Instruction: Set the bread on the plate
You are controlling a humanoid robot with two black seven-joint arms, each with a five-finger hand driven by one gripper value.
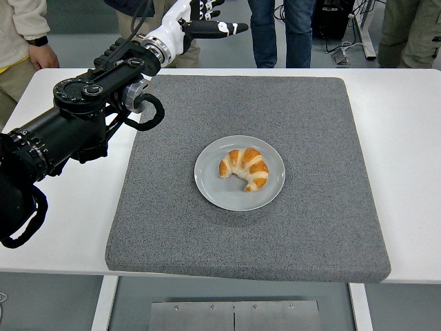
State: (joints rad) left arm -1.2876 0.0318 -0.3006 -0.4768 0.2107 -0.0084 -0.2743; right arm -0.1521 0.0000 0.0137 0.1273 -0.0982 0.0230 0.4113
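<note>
A golden croissant lies on the round grey plate, which rests in the middle of the grey mat. My left arm reaches in from the left edge, its black forearm raised over the table's far left. Its hand is high beyond the mat's far edge, fingers spread and holding nothing, well away from the plate. The right arm does not show.
The mat covers most of the white table. Several people stand behind the far edge; one person's hand hangs near the table's far left corner, close to my left arm.
</note>
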